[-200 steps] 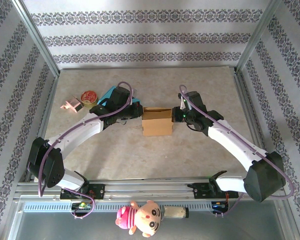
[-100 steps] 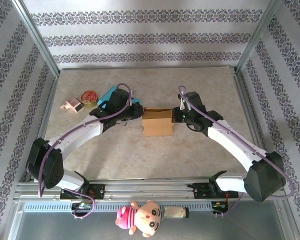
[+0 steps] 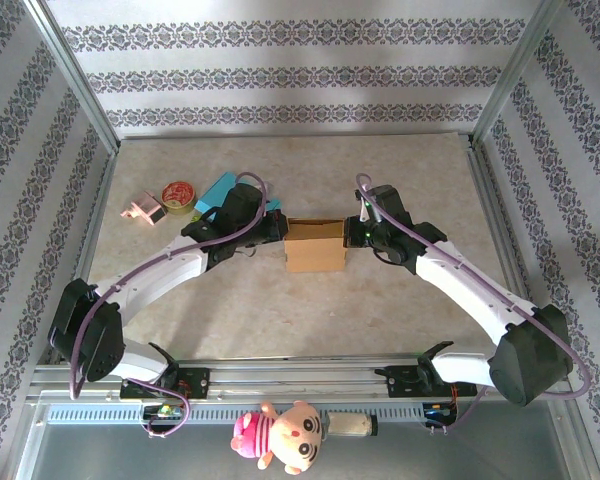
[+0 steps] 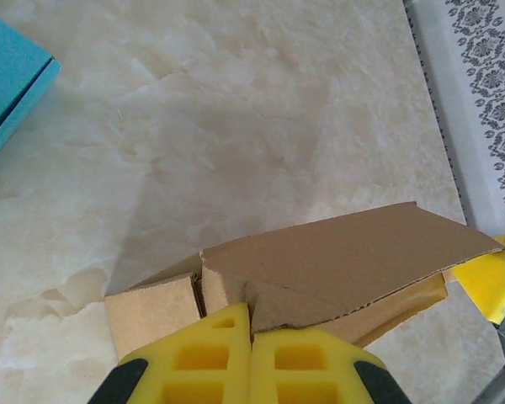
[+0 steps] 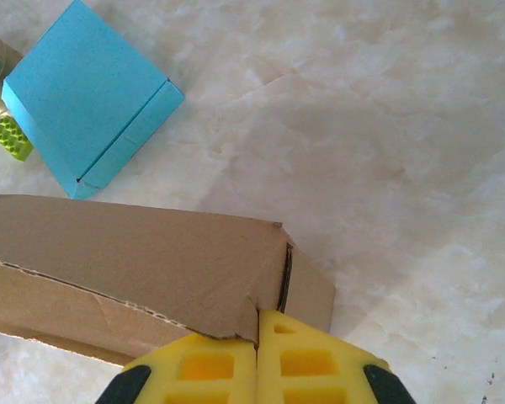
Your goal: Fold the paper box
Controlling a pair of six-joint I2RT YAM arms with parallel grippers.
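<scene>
The paper box is brown cardboard and lies in the middle of the table, partly folded, with a long top flap leaning over it. My left gripper is at its left end. Its yellow fingers are shut and their tips press against the end flap. My right gripper is at the right end of the box, also shut, tips against the corner of the cardboard. One yellow right finger shows past the far end of the box in the left wrist view.
A blue flat box lies behind my left gripper, with a red tape roll and a small pink object further left. A green brick sits by the blue box. A plush toy hangs at the front rail.
My left arm has edged slightly right, toward the box. The box and the right arm have barely moved. Both grippers stay shut.
</scene>
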